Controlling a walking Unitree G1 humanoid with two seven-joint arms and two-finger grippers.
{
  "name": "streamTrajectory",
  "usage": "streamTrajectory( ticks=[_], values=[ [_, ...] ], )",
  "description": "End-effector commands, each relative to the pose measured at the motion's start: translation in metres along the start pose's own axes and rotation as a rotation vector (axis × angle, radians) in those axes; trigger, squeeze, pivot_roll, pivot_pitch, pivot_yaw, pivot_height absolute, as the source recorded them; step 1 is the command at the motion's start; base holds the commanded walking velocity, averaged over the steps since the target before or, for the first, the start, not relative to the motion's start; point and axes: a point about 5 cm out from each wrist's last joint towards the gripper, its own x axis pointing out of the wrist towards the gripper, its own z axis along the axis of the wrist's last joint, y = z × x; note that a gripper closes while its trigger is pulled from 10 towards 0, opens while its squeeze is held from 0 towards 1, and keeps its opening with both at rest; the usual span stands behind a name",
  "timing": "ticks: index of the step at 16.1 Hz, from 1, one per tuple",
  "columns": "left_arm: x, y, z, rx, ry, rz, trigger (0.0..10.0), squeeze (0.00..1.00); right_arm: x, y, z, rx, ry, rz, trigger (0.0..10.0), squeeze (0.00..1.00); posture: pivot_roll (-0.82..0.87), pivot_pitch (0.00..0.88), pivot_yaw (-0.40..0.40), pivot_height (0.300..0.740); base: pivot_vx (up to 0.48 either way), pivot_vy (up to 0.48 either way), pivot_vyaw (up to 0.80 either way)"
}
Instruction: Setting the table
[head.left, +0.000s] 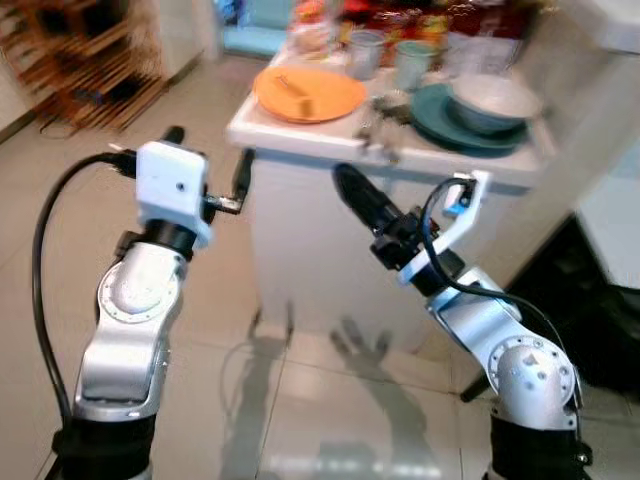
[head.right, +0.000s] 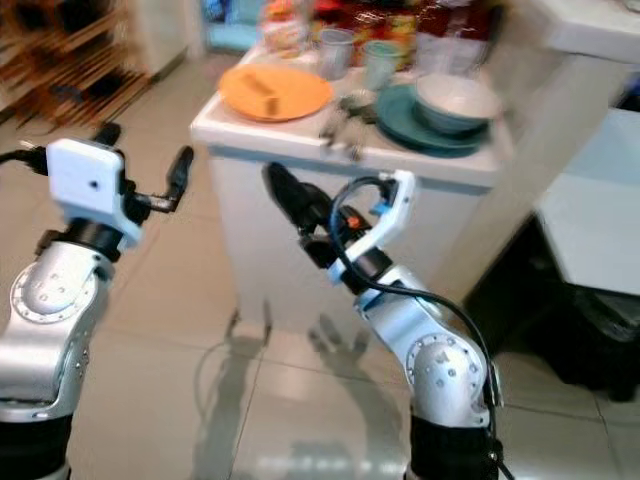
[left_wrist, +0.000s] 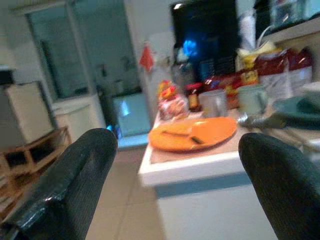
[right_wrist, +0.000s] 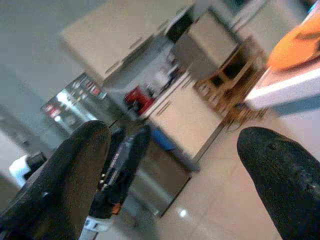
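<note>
A white table (head.left: 300, 138) stands just ahead. On it lie an orange plate (head.left: 308, 93), a teal plate (head.left: 447, 122) holding a pale bowl (head.left: 492, 100), two cups (head.left: 412, 62) and some cutlery (head.left: 385, 127). My left gripper (head.left: 208, 158) is raised in front of the table's left corner, open and empty, its fingers (left_wrist: 75, 180) framing the orange plate (left_wrist: 192, 134). My right gripper (head.left: 360, 202) hovers in front of the table's front edge, also open with nothing in it; one of its fingertips (right_wrist: 280, 175) shows large in the right wrist view.
Food packets and jars (head.left: 420, 22) crowd the table's back. A wooden rack (head.left: 90, 70) stands on the tiled floor at far left. A white counter (head.left: 610, 200) and a dark bin (head.left: 590, 320) close off the right side. Floor (head.left: 330, 400) lies between me and the table.
</note>
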Motion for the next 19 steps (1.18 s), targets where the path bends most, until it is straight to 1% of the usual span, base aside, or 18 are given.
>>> streamTrajectory(
  ticks=[1,3,6,7,9,10,11,14,16,19],
  values=[
    [0.001,-0.010,0.003,-0.007,-0.022,-0.036,10.0,0.00,-0.005,-0.001,0.008,-0.016,-0.005,-0.012,10.0,0.00,0.11,0.000,-0.055,0.740,0.334,0.000,0.00],
    [0.002,-0.011,0.004,-0.007,-0.027,-0.043,10.0,0.00,-0.004,-0.001,0.008,-0.019,0.008,-0.017,10.0,0.00,0.11,0.001,-0.055,0.740,0.377,0.000,0.00],
    [0.003,-0.017,0.008,-0.019,-0.050,-0.076,10.0,0.00,0.000,-0.005,0.007,-0.001,0.038,-0.067,10.0,0.00,0.11,0.011,-0.059,0.740,0.391,0.000,0.00],
    [0.002,-0.023,0.011,-0.081,-0.069,-0.124,10.0,0.00,0.002,-0.006,0.008,0.008,0.041,-0.070,10.0,0.00,0.11,0.015,-0.060,0.740,0.000,0.000,0.00],
    [-0.002,-0.032,0.014,-0.151,-0.087,-0.191,10.0,0.00,0.003,-0.006,0.010,0.020,0.029,-0.071,10.0,0.00,0.11,0.015,-0.060,0.740,0.000,0.000,0.00],
    [-0.003,-0.033,0.014,-0.168,-0.089,-0.199,10.0,0.00,0.004,-0.005,0.011,0.024,0.025,-0.072,10.0,0.00,0.11,0.015,-0.060,0.740,0.000,0.000,0.00],
    [-0.004,-0.033,0.015,-0.206,-0.095,-0.217,10.0,0.00,0.004,-0.005,0.012,0.030,0.014,-0.074,10.0,0.00,0.11,0.022,-0.059,0.740,0.000,0.000,0.00],
    [-0.016,-0.036,0.009,-0.303,-0.073,-0.368,10.0,0.00,0.002,-0.008,0.019,0.023,-0.007,-0.090,10.0,0.00,0.11,0.028,-0.055,0.740,0.000,0.000,0.00],
    [-0.020,-0.040,0.012,-0.316,-0.075,-0.435,10.0,0.00,0.001,-0.010,0.021,0.018,-0.008,-0.095,10.0,0.00,0.11,0.032,-0.053,0.740,0.000,0.000,0.00],
    [-0.020,-0.043,0.013,-0.317,-0.077,-0.448,10.0,0.00,0.001,-0.008,0.020,0.017,0.007,-0.088,10.0,0.00,0.11,0.034,-0.051,0.740,0.000,0.000,0.00]
  ],
)
